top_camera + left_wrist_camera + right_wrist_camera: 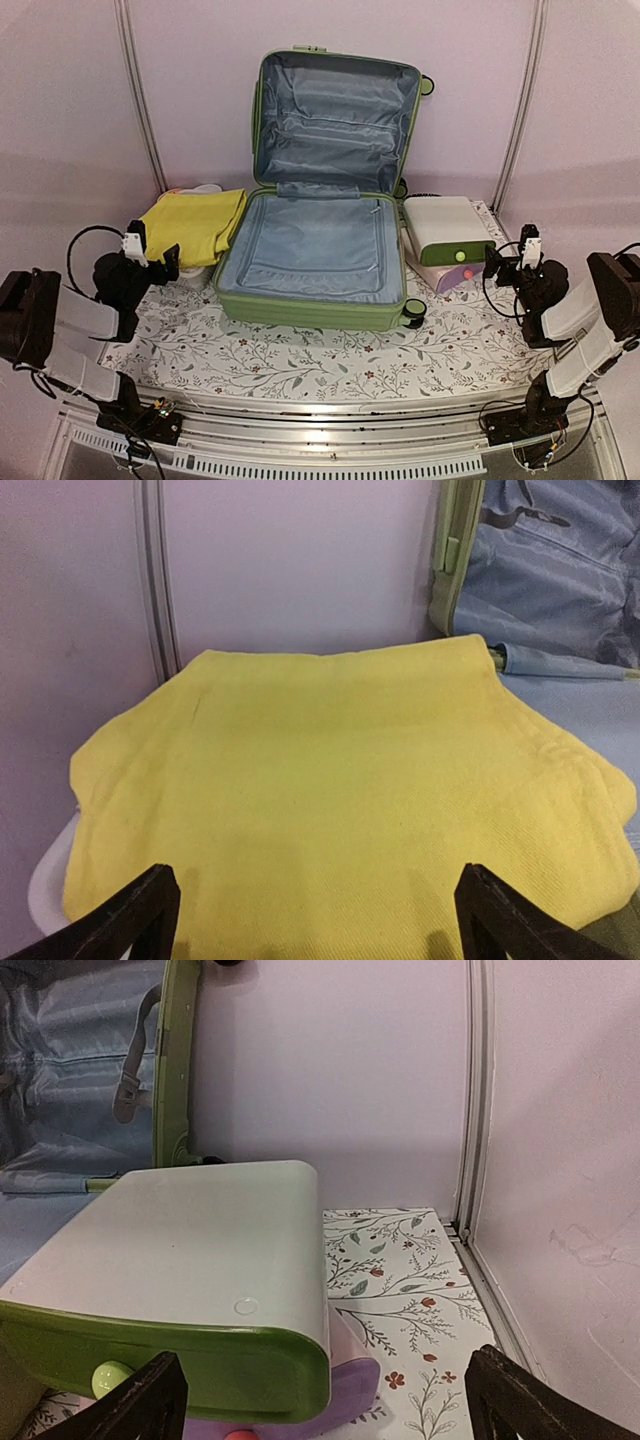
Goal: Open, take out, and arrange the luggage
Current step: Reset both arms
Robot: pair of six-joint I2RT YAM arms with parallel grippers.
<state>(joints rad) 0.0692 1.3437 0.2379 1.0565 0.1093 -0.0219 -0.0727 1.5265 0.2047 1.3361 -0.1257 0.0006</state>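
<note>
Centrally, light-green luggage [318, 250] lies open on the desk [300, 360], lid upright at the back edge.
Left jaws spread wide, released, facing a folded yellow cloth [340, 780] at the luggage's left side; right jaws also released, facing a white-and-green box [190, 1250] at its right side.

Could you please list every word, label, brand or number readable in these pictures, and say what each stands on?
No text can be read in any view.
The luggage, yellow cloth and box show no print.
The box lid bears only a small round mark, no letters.
The tablecloth has flowers only.
</note>
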